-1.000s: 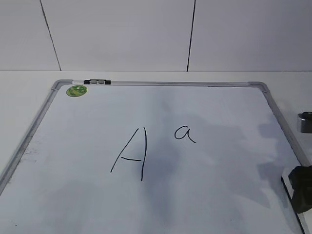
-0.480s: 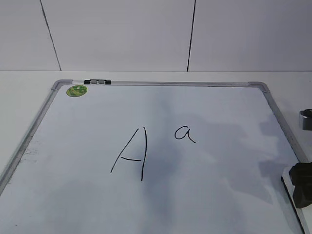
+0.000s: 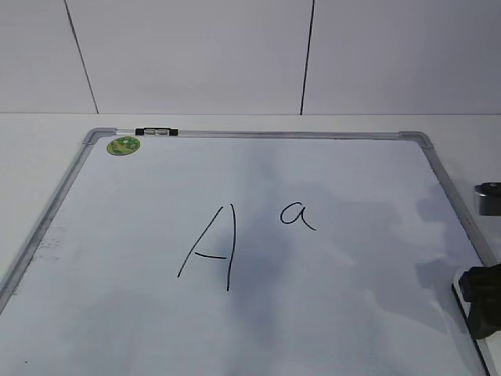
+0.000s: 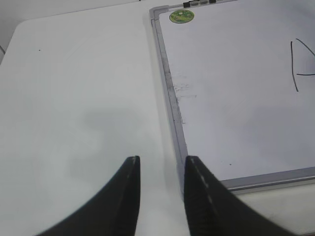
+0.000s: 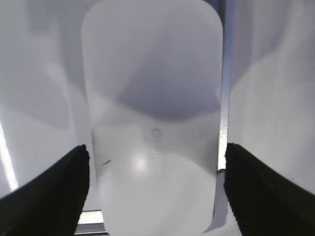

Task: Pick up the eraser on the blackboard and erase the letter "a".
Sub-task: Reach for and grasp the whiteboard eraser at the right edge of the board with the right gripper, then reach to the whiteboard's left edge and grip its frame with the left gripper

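Change since the earlier frames: in the exterior view the dark right gripper (image 3: pixel 487 301) at the lower right edge has shifted only slightly; the board and its marks lie unchanged.

Hidden or unclear: that gripper is cut by the frame edge in the exterior view, and the eraser beneath it shows there only as a thin dark-edged sliver, hard to make out. A small grey object (image 3: pixel 489 199) off the board's right edge is cropped too; what it is cannot be told. The left gripper is not seen in the exterior view.

Eraser (image 5: pixel 152 147): white, rounded-rectangular, smooth, with a faint small mark near its middle. It lies at the blackboard's (image 3: pixel 352 313) lower right, alongside the grey frame strip. In the right wrist view it sits between the two black fingers (image 5: pixel 54 191), which stand spread wide to either side; they look just clear of its sides, though the close view is blurred.

Letter "a" (image 3: pixel 297 215): small, black, looped with a tail, intact, right of the large capital "A" (image 3: pixel 211 247).

Left gripper (image 4: pixel 161 169): partly parted, holding nothing, over the white table (image 4: pixel 74 98) just beside the board's left frame.

Green sticker (image 3: pixel 123 145): upper left corner, beside a black-and-silver clip (image 3: pixel 156 131).
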Available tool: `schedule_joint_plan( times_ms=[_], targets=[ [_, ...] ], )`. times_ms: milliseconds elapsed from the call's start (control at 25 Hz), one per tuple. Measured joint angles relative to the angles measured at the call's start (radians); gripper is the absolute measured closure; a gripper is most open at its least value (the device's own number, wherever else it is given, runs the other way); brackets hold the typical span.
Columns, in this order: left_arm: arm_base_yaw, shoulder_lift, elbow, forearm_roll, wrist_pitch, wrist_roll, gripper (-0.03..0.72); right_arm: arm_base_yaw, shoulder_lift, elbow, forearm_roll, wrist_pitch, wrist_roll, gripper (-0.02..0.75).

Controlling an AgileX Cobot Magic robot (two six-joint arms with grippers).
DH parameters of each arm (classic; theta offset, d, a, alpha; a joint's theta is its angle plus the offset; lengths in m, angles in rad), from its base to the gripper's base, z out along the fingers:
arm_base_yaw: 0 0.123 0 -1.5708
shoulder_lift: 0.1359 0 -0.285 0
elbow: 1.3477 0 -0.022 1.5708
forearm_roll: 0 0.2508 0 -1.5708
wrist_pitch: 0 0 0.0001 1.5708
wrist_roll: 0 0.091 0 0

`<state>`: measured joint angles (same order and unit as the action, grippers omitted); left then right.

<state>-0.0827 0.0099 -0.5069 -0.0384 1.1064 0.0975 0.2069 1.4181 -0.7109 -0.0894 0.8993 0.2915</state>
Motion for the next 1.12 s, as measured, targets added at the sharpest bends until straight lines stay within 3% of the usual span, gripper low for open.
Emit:
schedule_joint_plan(
  times_ms=[880, 1120],
  targets=[
    [0.0, 0.0, 0.0, 0.0, 0.0, 0.0, 0.454, 0.0, 0.056, 0.0, 0.002, -0.043, 0.01, 0.065],
    [0.0, 0.0, 0.0, 0.0, 0.0, 0.0, 0.454, 0.0, 0.057, 0.0, 0.002, -0.043, 0.01, 0.104]
  ],
)
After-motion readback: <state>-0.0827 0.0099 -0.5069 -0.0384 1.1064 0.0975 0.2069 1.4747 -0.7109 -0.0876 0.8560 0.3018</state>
